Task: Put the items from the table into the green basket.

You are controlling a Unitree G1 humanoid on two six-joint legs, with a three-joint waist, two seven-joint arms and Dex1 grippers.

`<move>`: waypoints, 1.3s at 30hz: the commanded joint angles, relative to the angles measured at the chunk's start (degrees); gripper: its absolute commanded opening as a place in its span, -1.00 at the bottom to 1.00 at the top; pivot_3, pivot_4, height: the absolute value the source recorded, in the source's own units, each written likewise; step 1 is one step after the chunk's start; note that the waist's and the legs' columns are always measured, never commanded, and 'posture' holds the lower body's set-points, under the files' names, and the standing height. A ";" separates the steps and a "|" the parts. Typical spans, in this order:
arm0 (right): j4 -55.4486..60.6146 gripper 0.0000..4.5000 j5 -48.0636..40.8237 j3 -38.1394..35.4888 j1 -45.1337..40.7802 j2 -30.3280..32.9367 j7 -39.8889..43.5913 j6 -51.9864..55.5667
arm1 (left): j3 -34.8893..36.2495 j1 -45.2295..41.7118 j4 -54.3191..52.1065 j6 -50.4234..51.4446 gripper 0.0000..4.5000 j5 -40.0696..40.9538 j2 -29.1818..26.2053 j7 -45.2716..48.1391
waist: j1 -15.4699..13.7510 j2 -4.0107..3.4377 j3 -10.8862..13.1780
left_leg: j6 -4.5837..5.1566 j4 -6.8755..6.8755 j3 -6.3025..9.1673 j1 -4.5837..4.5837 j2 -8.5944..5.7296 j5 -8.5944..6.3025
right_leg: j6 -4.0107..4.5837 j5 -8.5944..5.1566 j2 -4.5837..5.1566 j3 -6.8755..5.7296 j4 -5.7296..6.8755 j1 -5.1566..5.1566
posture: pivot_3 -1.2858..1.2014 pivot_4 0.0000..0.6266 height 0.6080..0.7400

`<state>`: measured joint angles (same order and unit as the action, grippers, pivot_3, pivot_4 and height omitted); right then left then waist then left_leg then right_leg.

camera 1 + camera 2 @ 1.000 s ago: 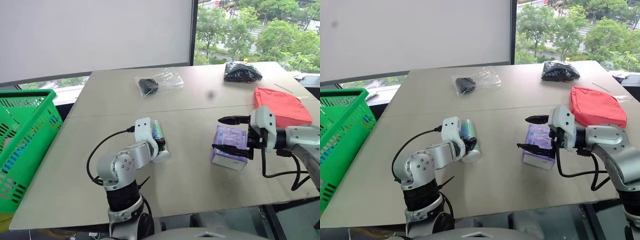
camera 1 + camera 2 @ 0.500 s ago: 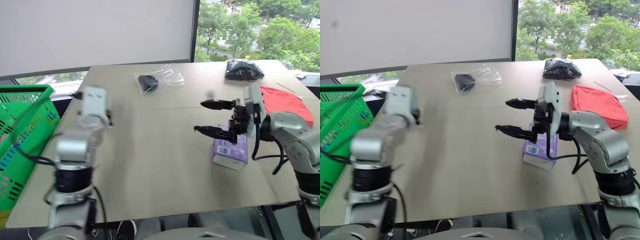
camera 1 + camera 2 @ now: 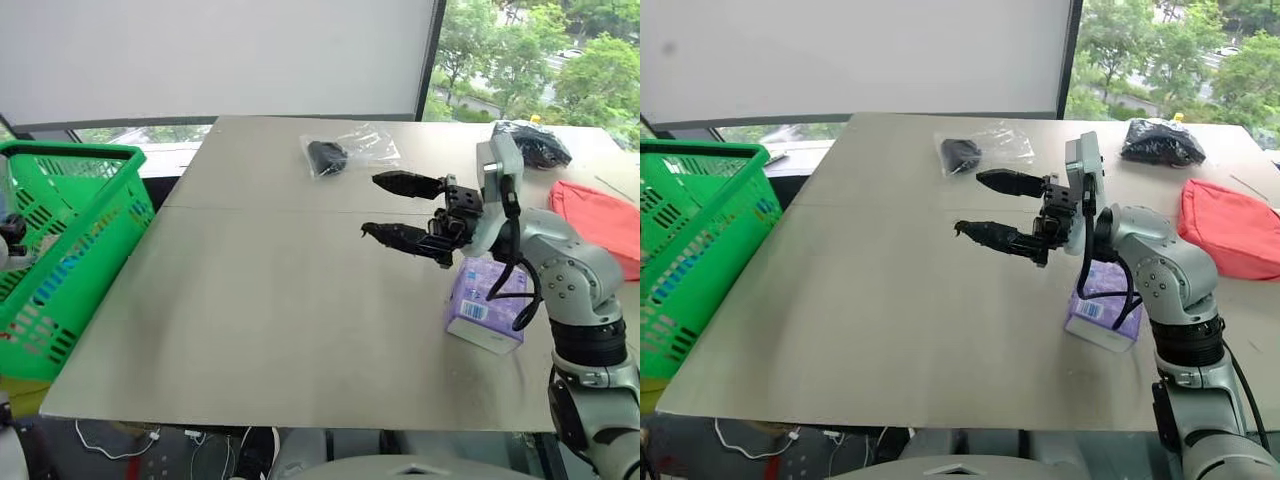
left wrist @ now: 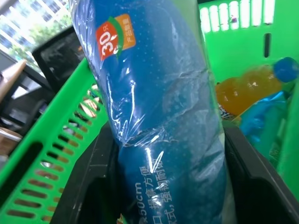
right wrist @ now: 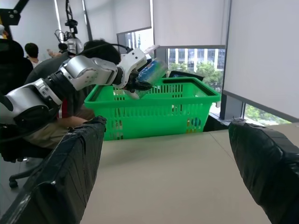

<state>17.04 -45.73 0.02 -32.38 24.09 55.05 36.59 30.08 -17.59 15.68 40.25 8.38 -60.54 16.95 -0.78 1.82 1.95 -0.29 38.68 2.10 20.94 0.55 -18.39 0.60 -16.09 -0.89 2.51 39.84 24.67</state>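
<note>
— Where's the tube (image 4: 159,116) gone? A second ago it lay on the table (image 3: 270,320) in front of the robot.

— The left gripper (image 5: 140,80) has carried it off to the left. It's clamped round the tube, holding it over the rim of the green basket (image 5: 154,109). Down inside the basket there's an orange bottle (image 4: 243,93) and something blue (image 4: 261,123).

— And the right gripper (image 3: 400,210)?

— Jaws wide apart, nothing in them. Before, it sat low beside the tissue pack (image 3: 487,310); now it has lifted and swung left, hovering above the table with the fingers pointing toward the basket. The pack hasn't moved.

— The rest?

— Same places on the table. The clear bag (image 3: 345,155) at the far edge, the black bundle (image 3: 1155,142) far right, and the red pouch (image 3: 1230,230) near it, right of the arm.
</note>
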 commanded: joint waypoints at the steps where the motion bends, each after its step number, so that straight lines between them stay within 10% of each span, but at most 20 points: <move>1: 0.49 1.00 -0.10 -0.67 -1.13 -0.33 -0.11 -1.62 | -0.31 -3.53 1.85 -8.52 0.48 -0.19 -0.86 1.95 | -0.38 0.10 -0.06 | 0.03 0.05 0.06 0.00 0.00 -0.01 | 0.02 0.01 0.02 -0.06 0.01 -0.06 | 0.06 -1.00 1.00; 4: 0.53 1.00 0.85 -0.80 -0.37 0.37 -0.05 -2.32 | -1.86 -5.07 2.46 -11.79 0.98 -1.43 -0.58 1.27 | -0.23 0.16 -0.12 | 0.04 0.10 0.11 -0.04 -0.02 -0.02 | 0.02 0.03 0.05 -0.11 0.04 -0.14 | 0.05 -1.00 1.00; 21: 7.46 1.00 18.46 -4.41 22.14 17.62 -13.03 0.87 | -4.98 15.93 -45.80 3.19 0.98 29.77 13.67 23.29 | 1.76 -0.31 -0.40 | 0.42 0.30 -0.17 -0.02 0.05 -0.23 | 0.01 0.03 0.04 -0.01 0.12 -0.13 | 0.01 -1.00 1.00; 39: 19.66 1.00 6.49 -24.41 34.52 14.85 -30.01 34.01 | -8.82 21.43 -54.64 5.83 0.98 35.18 14.44 21.73 | 2.24 -1.16 0.07 | 0.45 0.30 -0.18 -1.28 0.06 -0.24 | -0.07 -0.10 -0.40 0.16 -0.09 -1.73 | -0.02 -0.90 1.00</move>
<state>34.82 -36.13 -21.07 2.27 40.01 25.67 66.71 20.89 4.53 -37.49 46.07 42.93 -45.59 39.12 1.45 0.66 2.02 0.15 38.98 1.92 19.67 0.62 -18.63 0.52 -16.19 -1.30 2.67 39.75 22.94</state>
